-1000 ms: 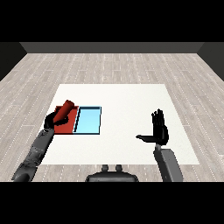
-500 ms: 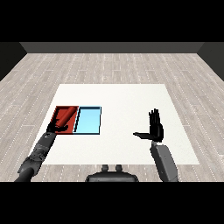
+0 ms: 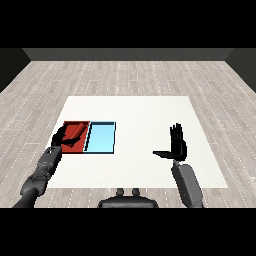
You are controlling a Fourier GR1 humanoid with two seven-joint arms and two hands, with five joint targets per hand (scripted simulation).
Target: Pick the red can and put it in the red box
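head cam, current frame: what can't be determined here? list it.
- Red can: red on the red tray, head view; its outline and whether it rests on the tray floor cannot be told.
- Left hand: dark over the tray's near-left part; whether its fingers curl round the can or have let go is too small to tell.
- Near-left part of the red tray: covered by the left hand.
- Right hand: plain, open, apart from both trays.
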